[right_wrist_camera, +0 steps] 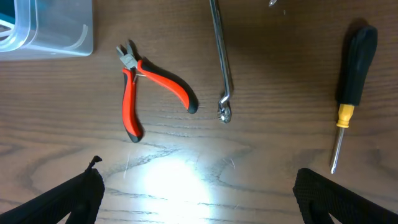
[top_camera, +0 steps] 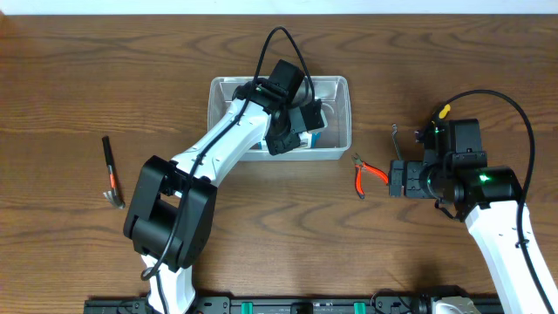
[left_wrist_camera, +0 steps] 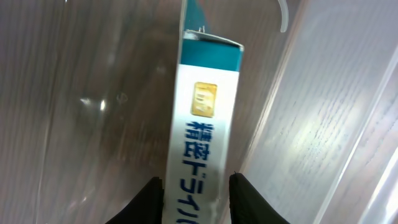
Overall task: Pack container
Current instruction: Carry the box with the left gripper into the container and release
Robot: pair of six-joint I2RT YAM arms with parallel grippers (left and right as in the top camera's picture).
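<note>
The clear plastic container (top_camera: 343,112) stands at the back middle of the table. My left gripper (top_camera: 296,133) reaches down inside it and is shut on a white and teal box (top_camera: 314,139) with blue print. In the left wrist view the box (left_wrist_camera: 205,118) stands on its narrow edge between my fingers (left_wrist_camera: 198,200), close to the container's clear wall (left_wrist_camera: 323,93). My right gripper (top_camera: 397,179) is open and empty, low over the table to the right of the container. In the right wrist view its fingers (right_wrist_camera: 199,193) frame bare wood.
Red-handled pliers (top_camera: 366,174) (right_wrist_camera: 140,81) lie just left of my right gripper. A thin metal hook tool (right_wrist_camera: 221,56) and a black and yellow screwdriver (right_wrist_camera: 351,74) lie beyond it. A black-handled tool (top_camera: 111,170) lies at the far left. A container corner (right_wrist_camera: 56,31) shows in the right wrist view.
</note>
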